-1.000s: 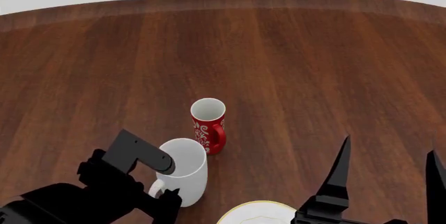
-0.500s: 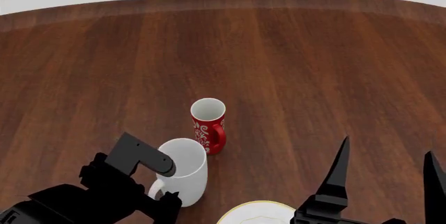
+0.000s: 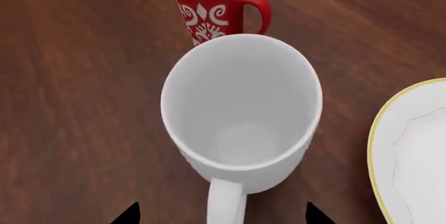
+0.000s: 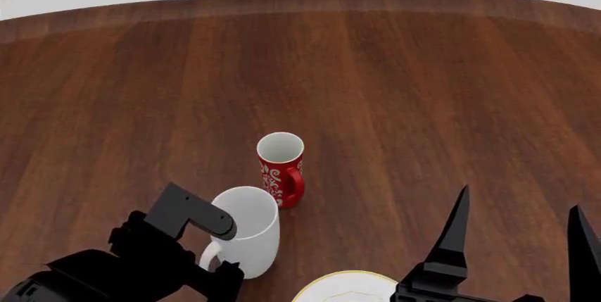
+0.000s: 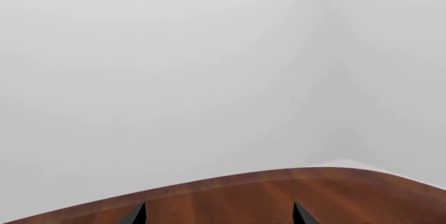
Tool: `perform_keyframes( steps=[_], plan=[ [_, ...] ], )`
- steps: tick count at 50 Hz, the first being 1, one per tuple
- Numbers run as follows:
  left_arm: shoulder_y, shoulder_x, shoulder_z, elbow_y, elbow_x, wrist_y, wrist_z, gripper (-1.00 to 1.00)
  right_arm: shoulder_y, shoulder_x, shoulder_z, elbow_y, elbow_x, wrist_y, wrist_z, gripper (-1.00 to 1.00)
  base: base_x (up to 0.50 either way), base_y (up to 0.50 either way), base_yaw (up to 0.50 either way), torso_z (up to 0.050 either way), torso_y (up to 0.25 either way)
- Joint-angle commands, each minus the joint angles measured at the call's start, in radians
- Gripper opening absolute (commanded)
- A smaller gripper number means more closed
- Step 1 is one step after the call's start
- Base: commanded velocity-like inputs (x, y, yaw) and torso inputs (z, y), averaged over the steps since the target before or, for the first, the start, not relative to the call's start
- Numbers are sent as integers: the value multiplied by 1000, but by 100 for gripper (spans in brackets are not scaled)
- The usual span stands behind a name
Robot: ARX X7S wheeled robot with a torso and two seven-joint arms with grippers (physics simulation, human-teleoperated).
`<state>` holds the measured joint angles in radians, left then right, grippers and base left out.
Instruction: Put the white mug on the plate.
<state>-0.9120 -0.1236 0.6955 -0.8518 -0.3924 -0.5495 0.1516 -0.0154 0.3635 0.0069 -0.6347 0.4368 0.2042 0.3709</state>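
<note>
Nothing is placed yet: the white mug (image 4: 246, 230) stands on the bench (image 4: 395, 91) at lower centre, beside the plate (image 4: 345, 287). The left hand (image 3: 217, 214), fingers apart, straddles its handle; grasp and lift remain.

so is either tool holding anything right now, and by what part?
Nothing is held. The left tool is open, its tips either side of the white mug's handle without closing on it. The right tool is open and empty.
</note>
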Motion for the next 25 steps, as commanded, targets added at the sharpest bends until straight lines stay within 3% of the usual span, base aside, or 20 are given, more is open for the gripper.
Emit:
perform_keyframes(
  steps=[1,25],
  plan=[
    [-25,27,8,-108,11,54,21,100,0,1,-2,7,1,-6,1,100,0,0,0,0,0],
    [-64,74,29,-272,23,142,63,100,-7,4,-2,16,3,-20,7,100,0,0,0,0,0]
  ],
)
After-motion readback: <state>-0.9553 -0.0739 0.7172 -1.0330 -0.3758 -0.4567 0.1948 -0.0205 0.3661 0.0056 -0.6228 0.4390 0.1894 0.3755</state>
